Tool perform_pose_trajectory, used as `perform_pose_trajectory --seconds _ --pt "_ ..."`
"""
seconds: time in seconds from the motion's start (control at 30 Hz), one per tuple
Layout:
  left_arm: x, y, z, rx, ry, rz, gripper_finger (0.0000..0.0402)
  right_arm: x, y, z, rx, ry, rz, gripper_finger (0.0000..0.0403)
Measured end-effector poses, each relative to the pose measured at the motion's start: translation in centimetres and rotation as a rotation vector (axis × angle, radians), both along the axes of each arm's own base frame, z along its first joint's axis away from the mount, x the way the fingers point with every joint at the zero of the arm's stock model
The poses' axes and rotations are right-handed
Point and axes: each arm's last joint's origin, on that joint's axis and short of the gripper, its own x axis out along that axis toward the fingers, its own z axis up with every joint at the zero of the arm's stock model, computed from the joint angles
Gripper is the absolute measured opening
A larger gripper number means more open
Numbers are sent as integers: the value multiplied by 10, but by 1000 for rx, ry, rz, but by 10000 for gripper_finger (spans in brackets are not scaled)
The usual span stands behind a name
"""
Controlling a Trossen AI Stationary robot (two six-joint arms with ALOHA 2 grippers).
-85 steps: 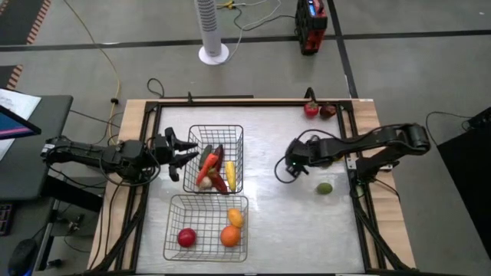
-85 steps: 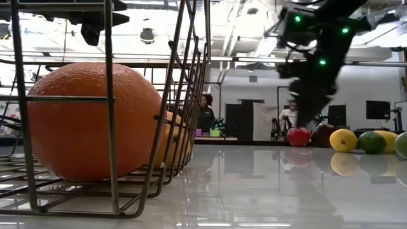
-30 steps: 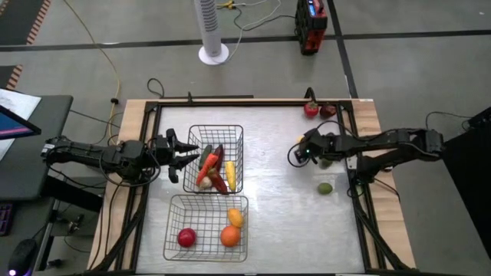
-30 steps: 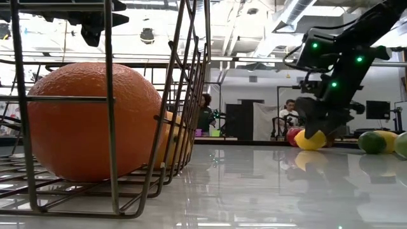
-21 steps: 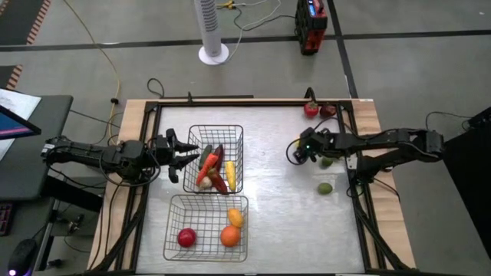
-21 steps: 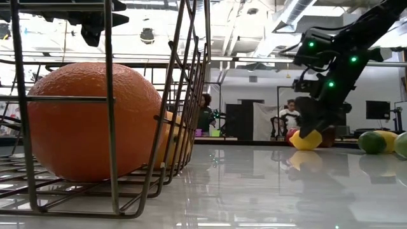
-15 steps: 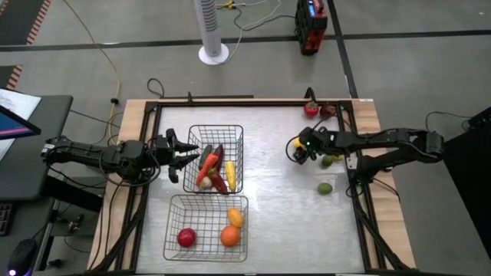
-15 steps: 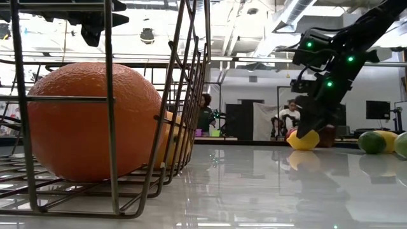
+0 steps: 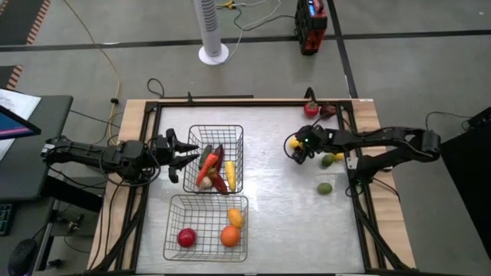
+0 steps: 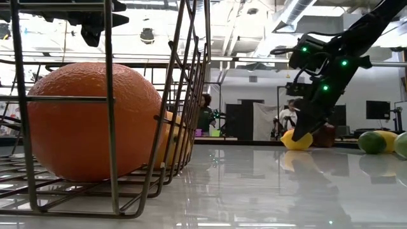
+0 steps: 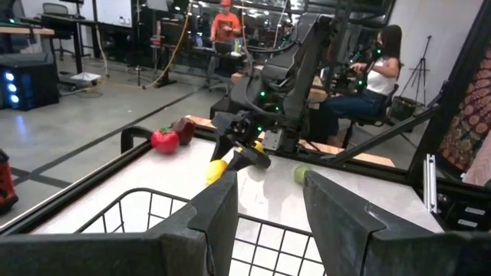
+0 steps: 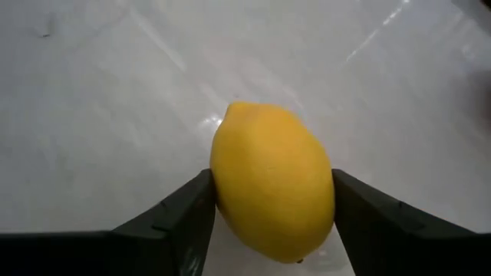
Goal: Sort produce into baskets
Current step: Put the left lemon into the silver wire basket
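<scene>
Gripping one lemon (image 12: 272,181), right claw (image 9: 295,147), two baskets (image 9: 217,130)

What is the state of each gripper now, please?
Left gripper: open, empty, beside the upper basket.
Right gripper: shut on the lemon.

Two dark, near-black arms built of slim jointed segments, with black cables looping loosely alongside.

Left arm (image 9: 100,157): matte black links, thicker rounded housings at the joints, ending in the left gripper (image 9: 182,156) with two long flat black fingers (image 11: 207,222) of angular, wedge-like shape, smooth and unmarked.

Right arm (image 9: 383,143): same black finish, a chunky wrist block dotted with small green indicator lights (image 10: 325,87), a thin black cable arching off that block. Right gripper (image 9: 296,148) ending in two broad matte black fingers (image 12: 173,215) with flat, bevelled inner faces.
</scene>
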Motion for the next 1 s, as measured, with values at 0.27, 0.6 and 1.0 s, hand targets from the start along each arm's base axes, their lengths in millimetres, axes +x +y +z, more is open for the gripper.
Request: perform_pose_trajectory --seconds 0.27,0.6,1.0 --pt "0 0 0 8 3 1 137 22 20 27 34 -128 133 244" --pt "0 0 0 8 3 8 137 70 94 100 37 -497 498 243" --pt "0 1 0 7 -1 21 137 98 172 136 28 -883 767 244"
